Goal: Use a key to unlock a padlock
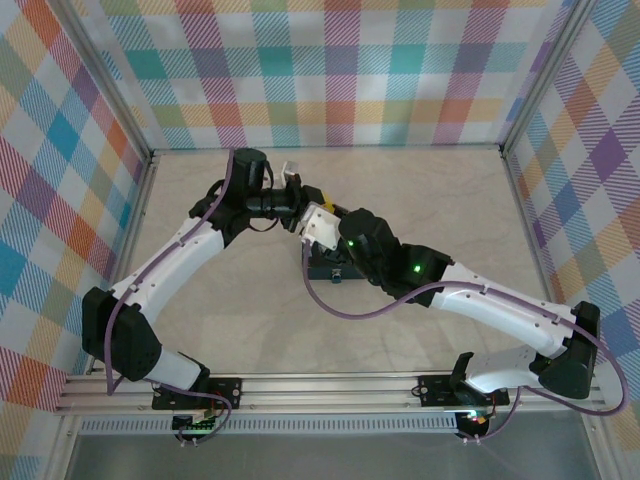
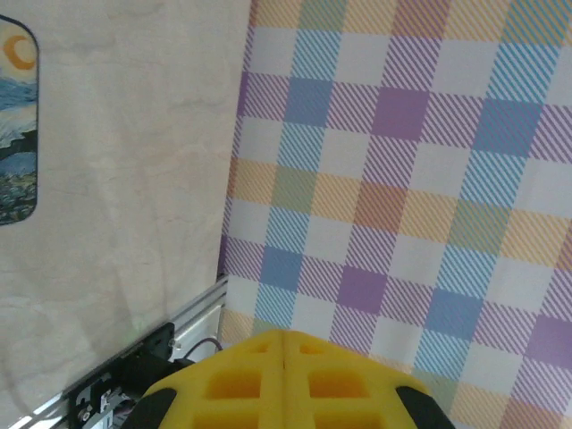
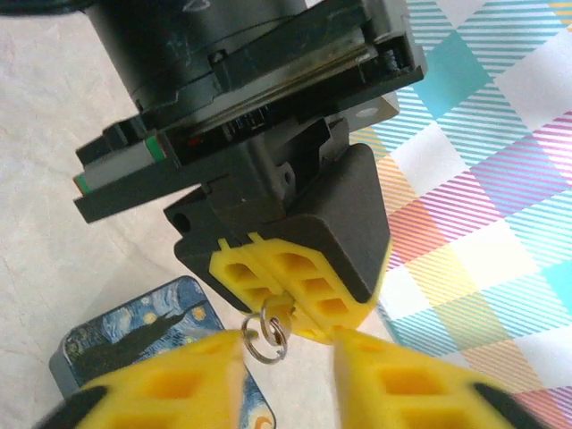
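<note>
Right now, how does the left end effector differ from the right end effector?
The left end effector is shut, fingers pressed together; the right end effector stands open with a clear gap. A key ring dangles from the left one's tips, while the right one grips nothing. Both have yellow fingers.

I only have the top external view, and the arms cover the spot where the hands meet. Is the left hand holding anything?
Observer: In the right wrist view the left hand is shut, a small metal ring hanging from between its fingers.
Operator: And the right hand?
Observer: The right hand has its fingers apart, the ring showing in the gap.
Operator: What's underneath?
Observer: A box with a starry-night print.
</note>
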Motion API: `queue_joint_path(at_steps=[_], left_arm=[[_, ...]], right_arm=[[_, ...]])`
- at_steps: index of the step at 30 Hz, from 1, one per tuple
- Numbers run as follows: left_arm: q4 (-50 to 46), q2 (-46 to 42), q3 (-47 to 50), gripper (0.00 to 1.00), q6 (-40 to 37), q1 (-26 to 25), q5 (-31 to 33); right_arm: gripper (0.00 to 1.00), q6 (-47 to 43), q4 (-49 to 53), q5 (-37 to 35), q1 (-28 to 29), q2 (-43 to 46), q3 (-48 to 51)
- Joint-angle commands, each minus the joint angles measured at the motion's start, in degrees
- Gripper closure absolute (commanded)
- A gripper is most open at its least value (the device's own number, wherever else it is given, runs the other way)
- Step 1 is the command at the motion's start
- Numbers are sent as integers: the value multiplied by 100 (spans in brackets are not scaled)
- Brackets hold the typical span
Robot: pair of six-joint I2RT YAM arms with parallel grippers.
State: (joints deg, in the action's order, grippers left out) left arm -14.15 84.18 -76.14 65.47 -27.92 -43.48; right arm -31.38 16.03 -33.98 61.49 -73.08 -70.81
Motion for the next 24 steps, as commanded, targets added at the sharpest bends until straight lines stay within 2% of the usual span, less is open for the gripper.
queue_joint_path(at_steps=[1, 4, 9, 14, 19, 24], left_arm=[[-896, 38, -391, 100, -747, 50, 387], [-1309, -3, -535, 100, -1368, 50, 793], [-1780, -148, -637, 100, -2548, 42, 1409], [-1447, -506, -208, 100, -2980, 41, 1646], [-819, -920, 331, 100, -3147, 8, 1898], [-357, -1188, 776, 100, -3137, -57, 2141]], right_arm=[[61, 913, 77, 128, -18, 310, 54], [57, 1870, 333, 588, -134, 505, 139], [44, 3542, 353, 1668, -582, 903, 469], [28, 4911, -316, 3046, -1325, 1362, 1090], [28, 6279, -1475, 4066, -1996, 1516, 1824], [31, 6877, -2426, 4328, -2150, 1365, 2311]])
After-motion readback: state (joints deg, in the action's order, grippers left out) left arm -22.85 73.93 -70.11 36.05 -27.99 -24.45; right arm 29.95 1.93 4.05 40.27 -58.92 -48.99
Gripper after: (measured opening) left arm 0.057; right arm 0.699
